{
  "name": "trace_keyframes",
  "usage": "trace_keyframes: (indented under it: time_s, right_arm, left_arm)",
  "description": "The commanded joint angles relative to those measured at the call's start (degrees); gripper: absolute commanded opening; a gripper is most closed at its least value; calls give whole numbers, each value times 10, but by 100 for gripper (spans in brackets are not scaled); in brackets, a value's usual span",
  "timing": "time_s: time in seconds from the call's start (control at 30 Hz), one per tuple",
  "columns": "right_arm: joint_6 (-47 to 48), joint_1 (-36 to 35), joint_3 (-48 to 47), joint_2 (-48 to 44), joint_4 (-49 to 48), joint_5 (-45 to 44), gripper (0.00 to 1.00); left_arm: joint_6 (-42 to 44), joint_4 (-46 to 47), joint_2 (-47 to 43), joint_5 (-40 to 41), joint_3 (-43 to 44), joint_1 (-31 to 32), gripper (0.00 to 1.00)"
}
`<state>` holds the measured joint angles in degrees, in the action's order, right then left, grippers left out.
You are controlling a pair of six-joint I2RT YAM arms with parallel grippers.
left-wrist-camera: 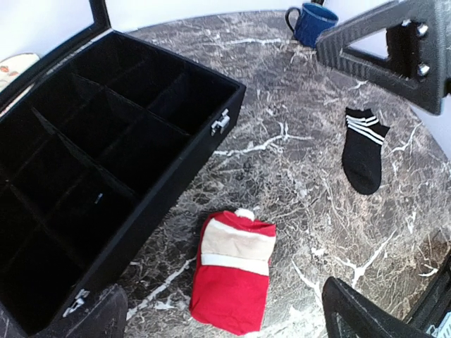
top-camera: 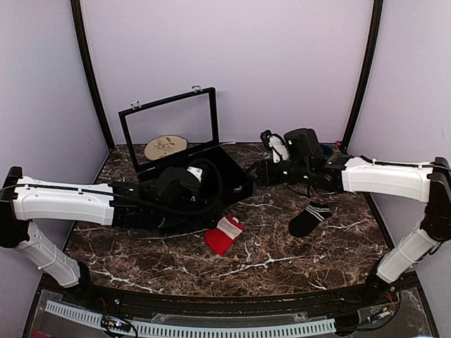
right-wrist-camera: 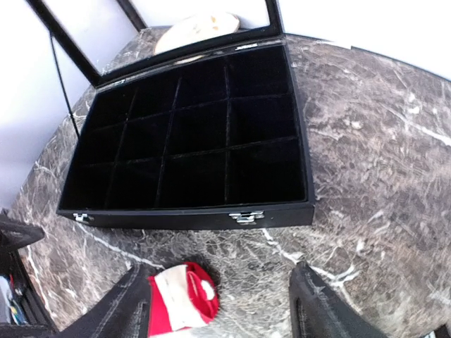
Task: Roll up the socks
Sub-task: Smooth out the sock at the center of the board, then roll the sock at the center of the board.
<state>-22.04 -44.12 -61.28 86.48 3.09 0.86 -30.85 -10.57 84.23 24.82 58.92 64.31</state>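
Two socks lying loose on the marble table (top-camera: 282, 260), both grippers spread and empty.

The red sock (left-wrist-camera: 232, 278) is laid flat just in front of the near corner of the open black divided case (right-wrist-camera: 190, 215); in the top view its long axis is set on a diagonal, with the white-and-tan band pointed far-right and the red end near-left. The black sock (left-wrist-camera: 365, 155) is placed well apart to its right, on a similar diagonal, with the white-striped cuff turned far-right and the toe near-left. The left gripper (left-wrist-camera: 222, 289) is held above the red sock with jaws wide apart. The right gripper (right-wrist-camera: 220, 271) is likewise parted, with nothing clamped. A patterned plate (top-camera: 165, 146) is seen behind the case and a blue mug (left-wrist-camera: 311, 22) at the far edge.
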Motion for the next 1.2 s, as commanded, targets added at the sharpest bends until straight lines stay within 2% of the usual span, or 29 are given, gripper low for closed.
trace_keyframes:
  time_s: [0.0, 0.1, 0.17, 0.23, 0.3, 0.47, 0.67, 0.77, 0.87, 1.17]
  right_arm:
    - [50, -48, -42, 31, 36, -28, 59]
    - [94, -126, -43, 44, 86, -123, 56]
    - [98, -154, -41, 62, 106, -143, 49]
    - [97, -178, -39, 76, 122, -141, 37]
    - [94, -208, -35, 86, 129, -156, 32]
    - [100, -289, -24, 107, 124, -239, 32]
    - [126, -324, -29, 144, 106, -235, 35]
    - [132, -333, -59, 173, 111, -240, 36]
    - [141, -335, -82, 203, 113, -243, 37]
    - [165, -335, -140, 268, 127, -234, 37]
  left_arm:
    - [-15, -11, -50, 29, -42, 2, 99]
    - [-52, -47, -76, 44, -60, 2, 99]
    - [-68, -59, -96, 48, -74, 2, 99]
    - [-77, -64, -113, 50, -85, 2, 99]
    - [-90, -86, -121, 55, -85, 2, 99]
    - [-131, -154, -126, 72, -72, 2, 98]
    - [-172, -151, -173, 65, -120, 2, 96]
    - [-183, -157, -200, 65, -140, 2, 96]
    - [-186, -168, -220, 67, -150, 2, 91]
    - [-190, -178, -249, 69, -170, 2, 89]
